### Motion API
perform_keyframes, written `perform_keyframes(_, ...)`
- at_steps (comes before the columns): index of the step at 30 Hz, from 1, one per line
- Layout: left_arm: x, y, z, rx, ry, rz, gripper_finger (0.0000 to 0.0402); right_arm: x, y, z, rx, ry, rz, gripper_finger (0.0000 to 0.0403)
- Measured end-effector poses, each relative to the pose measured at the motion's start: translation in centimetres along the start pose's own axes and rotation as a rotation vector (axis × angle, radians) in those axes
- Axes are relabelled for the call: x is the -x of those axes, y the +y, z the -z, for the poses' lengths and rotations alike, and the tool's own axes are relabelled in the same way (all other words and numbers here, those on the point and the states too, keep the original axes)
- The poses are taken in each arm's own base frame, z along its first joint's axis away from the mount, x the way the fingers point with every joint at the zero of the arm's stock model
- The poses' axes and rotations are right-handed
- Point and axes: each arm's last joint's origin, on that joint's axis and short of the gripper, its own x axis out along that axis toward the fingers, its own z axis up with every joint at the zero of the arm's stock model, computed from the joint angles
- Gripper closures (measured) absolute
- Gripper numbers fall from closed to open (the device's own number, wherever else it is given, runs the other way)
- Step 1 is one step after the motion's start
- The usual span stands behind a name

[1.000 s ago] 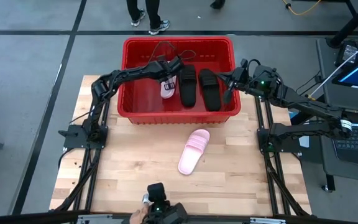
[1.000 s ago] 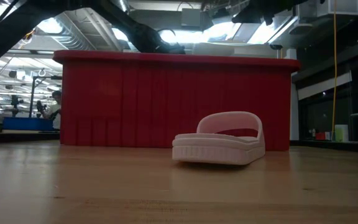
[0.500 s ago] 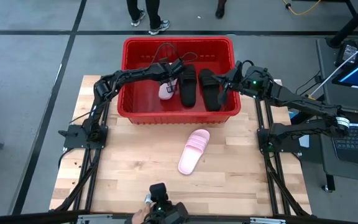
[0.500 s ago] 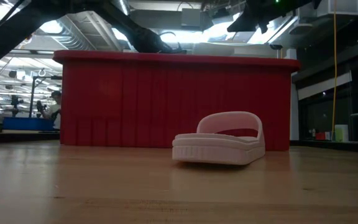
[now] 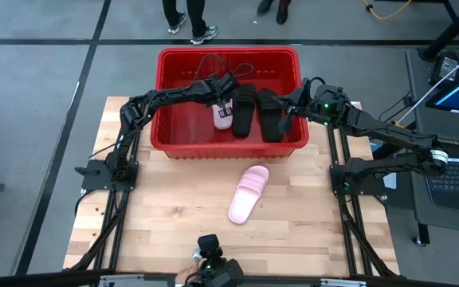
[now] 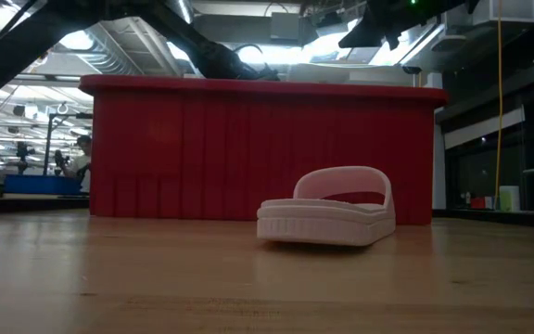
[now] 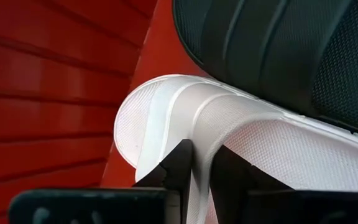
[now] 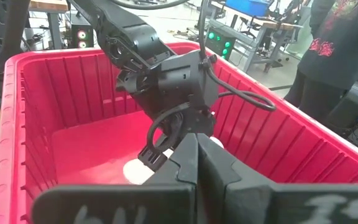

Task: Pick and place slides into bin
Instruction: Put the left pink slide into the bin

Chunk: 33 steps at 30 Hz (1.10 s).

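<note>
The red bin (image 5: 174,143) stands at the table's far side and holds two black slides (image 5: 243,110) (image 5: 271,115) side by side. My left gripper (image 5: 223,97) reaches down into the bin and is shut on a pale pink slide (image 5: 224,116), which lies against the left black slide (image 7: 272,50). A second pink slide (image 5: 249,194) rests sole-down on the table in front of the bin (image 6: 248,148). My right gripper (image 5: 291,118) hovers shut over the bin's right end, touching nothing. My left gripper has the pink slide's strap, at its open edge, pinched between its two fingers (image 7: 178,163). The fingers slant down into the bin from the table's left. The slide's strap and textured footbed face the camera, it touches the black slide, and its lower part (image 8: 135,169) is down at the bin's floor.
Bare wooden tabletop lies left and right of the loose pink slide (image 6: 332,209). The bin's tall walls (image 8: 17,124) ring the left gripper. People's legs (image 5: 190,16) show on the floor beyond the table's far edge.
My left gripper has tipped further down inside the bin. The pink slide has shifted toward the table's right, from apart from the black slides to right beside the left one, and now shows longer from above. My right gripper has edged slightly toward the bin.
</note>
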Motion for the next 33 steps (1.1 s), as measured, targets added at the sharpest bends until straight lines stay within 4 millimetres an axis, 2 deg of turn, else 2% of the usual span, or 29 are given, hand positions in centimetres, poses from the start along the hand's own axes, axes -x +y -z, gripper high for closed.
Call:
perform_keyframes(11,-0.1,0.19,0.06,-0.028,-0.002,0.002,0.0343,0.0,0.0,-0.01,0.02,-0.001,0.0,0.0396)
perform_keyframes(24,-0.09,0.13,0.02,-0.035,-0.013,0.025,0.0285,0.0,0.0,0.0,0.022,0.0,0.0,0.0396)
perform_keyframes(30,-0.04,0.03,0.05,-0.169,-0.005,0.018,0.0282,0.01,0.0,-0.01,0.022,-0.001,0.0,0.0396)
perform_keyframes(33,-0.02,0.03,0.05,-0.179,0.001,0.005,0.0282,0.01,0.0,-0.01,0.022,-0.001,0.0,0.0396)
